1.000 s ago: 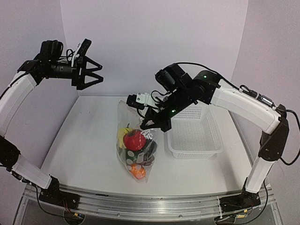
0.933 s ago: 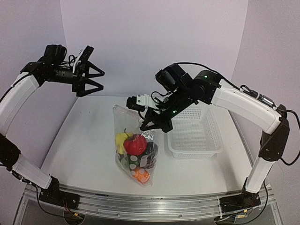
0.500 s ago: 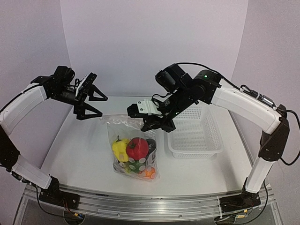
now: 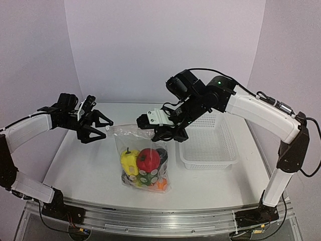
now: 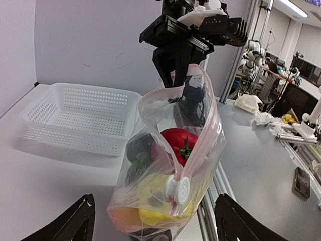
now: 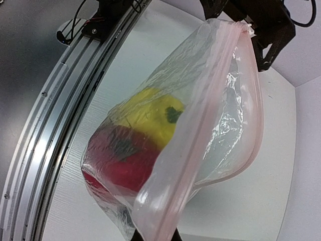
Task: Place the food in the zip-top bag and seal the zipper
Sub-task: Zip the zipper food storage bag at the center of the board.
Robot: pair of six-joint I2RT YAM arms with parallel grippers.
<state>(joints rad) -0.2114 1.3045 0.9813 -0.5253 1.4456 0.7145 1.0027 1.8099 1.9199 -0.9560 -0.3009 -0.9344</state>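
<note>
The zip-top bag [image 4: 143,160] hangs upright with its bottom on the table, holding the food: a yellow pepper [image 4: 128,159], a red tomato [image 4: 148,159], a dark round one [image 4: 162,154] and an orange piece [image 4: 159,185]. My right gripper [image 4: 168,134] is shut on the bag's top right corner. The pinkish zipper [image 5: 198,135] carries a white slider [image 5: 176,190] at its near end, and its two strips stand apart above that. My left gripper [image 5: 155,226] is open, its fingers [image 5: 75,226] on either side of the slider end without touching it.
An empty white perforated basket [image 4: 208,140] stands on the table just right of the bag, under the right arm. The table's metal front rail [image 4: 150,216] runs close below the bag. Purple walls enclose the back and sides.
My left arm has come down from high at the back left to the bag's left top corner, jaws slightly narrower. The right gripper has turned the bag broadside.
</note>
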